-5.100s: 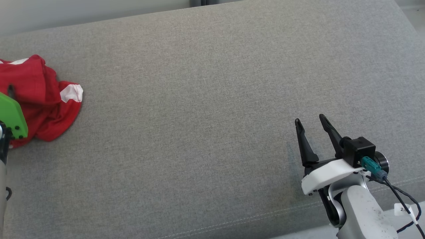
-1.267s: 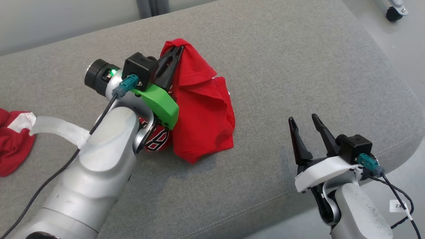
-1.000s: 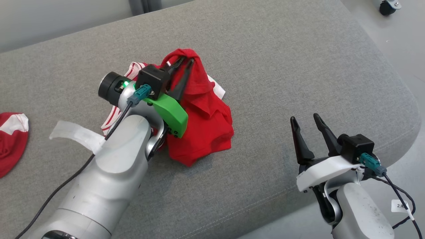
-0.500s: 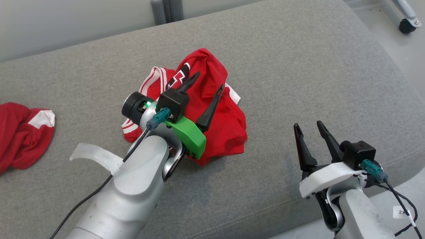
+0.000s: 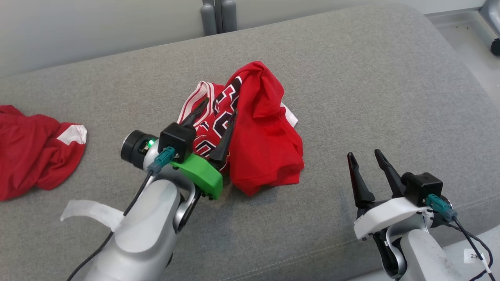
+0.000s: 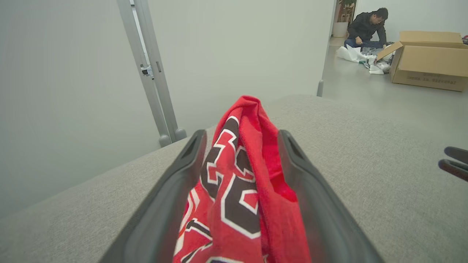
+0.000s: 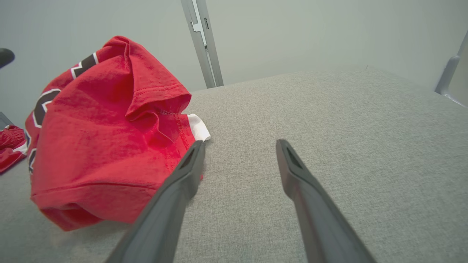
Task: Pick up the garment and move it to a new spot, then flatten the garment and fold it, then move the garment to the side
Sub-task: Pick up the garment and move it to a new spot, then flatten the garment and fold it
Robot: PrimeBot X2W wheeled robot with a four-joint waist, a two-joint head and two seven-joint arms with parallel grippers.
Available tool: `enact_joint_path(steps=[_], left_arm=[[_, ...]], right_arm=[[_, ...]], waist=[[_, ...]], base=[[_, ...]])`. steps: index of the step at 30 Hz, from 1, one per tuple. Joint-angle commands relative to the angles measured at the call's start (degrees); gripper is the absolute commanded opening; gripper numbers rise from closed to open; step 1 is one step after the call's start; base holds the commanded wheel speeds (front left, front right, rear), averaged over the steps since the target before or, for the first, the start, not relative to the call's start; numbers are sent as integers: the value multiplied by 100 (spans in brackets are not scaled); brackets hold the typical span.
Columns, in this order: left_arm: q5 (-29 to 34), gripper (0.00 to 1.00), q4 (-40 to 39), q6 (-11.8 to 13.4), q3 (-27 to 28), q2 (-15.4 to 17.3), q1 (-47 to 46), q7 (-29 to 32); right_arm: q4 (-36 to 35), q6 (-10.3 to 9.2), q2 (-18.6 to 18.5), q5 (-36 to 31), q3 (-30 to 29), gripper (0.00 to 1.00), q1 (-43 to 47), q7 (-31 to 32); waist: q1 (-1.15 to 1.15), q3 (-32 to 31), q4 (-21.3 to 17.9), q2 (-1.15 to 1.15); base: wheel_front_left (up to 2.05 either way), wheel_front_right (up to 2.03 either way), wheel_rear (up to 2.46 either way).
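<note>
Garment point(image 5: 265, 148) - red jersey with black-and-white lettering and white trim - sits as a crumpled heap on the grey cushion point(image 5: 351, 78), peaked in the middle.

Left fingers point(image 5: 225, 136): spread apart, low over the near side of the heap. From the left wrist, a ridge of cloth point(image 6: 237, 175) stands up in the gap between the 2 fingers point(image 6: 172, 197). They do not look closed on it.

Right fingers point(image 5: 356, 175): apart, empty, hovering over bare cushion. The heap lies ahead and to their left, near but clear in the head view. From the right wrist, the hem point(image 7: 91, 190) sits beside the left-hand finger point(image 7: 175, 197); cannot tell if they touch.

A second red garment point(image 5: 35, 156) lies well off to the left of the left fingers.

Handling, judged:
- Thin, limp and light; it will sag from any single hold.
- Layers probably slide, so a shallow pinch may take only the top ply.
- The printed patch is likely a bit stiffer.
- Best holds: the seamed hem or the white-trimmed openings, with 2 spaced points along 1 edge for flattening.
</note>
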Motion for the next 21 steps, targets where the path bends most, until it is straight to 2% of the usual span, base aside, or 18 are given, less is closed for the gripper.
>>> enact_joint_path(steps=[1,10,15,21], left_arm=[[46,100,29,28,74,89,132,-25],[-58,100,650,50,731,516,270,-25],[-208,100,1359,-53,918,577,8,-21],[-226,100,1998,-125,886,590,-205,-21]], right_arm=[[-15,0,-12,-33,3,100,43,-26],[-55,0,-12,-47,40,100,20,-26],[-54,0,-11,-68,77,100,-52,-26],[-27,0,-13,-96,103,100,-127,-25]], waist=[[0,4,12,0],[0,102,36,0],[0,235,12,0],[0,341,-81,0]], base=[[0,0,0],[0,0,0],[0,0,0],[0,0,0]])
